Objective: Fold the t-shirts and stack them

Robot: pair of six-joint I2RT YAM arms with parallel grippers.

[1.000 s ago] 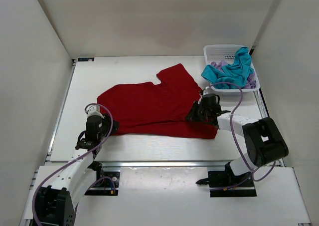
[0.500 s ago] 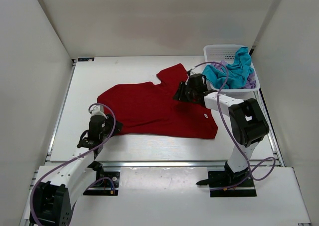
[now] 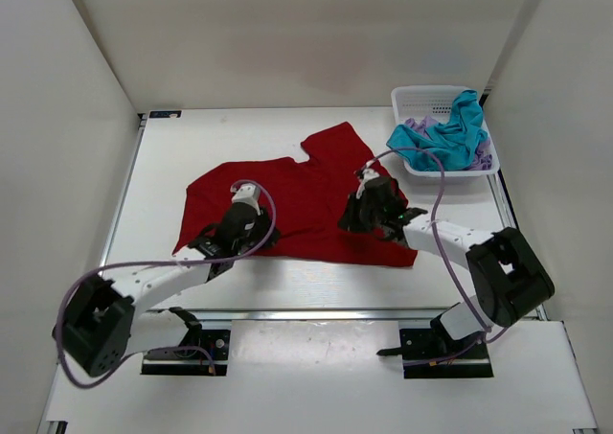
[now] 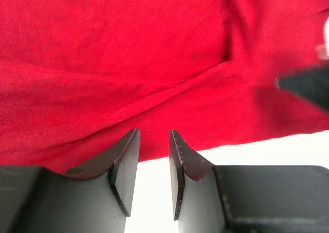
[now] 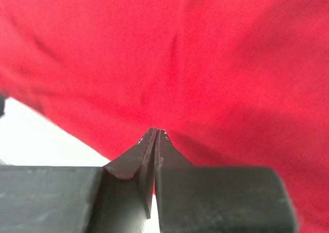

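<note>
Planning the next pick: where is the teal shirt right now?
Top view: the teal shirt lies bunched in the white basket at the far right corner of the table, over the lavender shirt.

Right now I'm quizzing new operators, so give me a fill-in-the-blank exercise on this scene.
The t-shirt spread on the table is ____. The white basket sits at the table's far ____ corner. The right claw is fully ____. The left claw has its jaws ____.
Missing words: red; right; shut; open.
</note>
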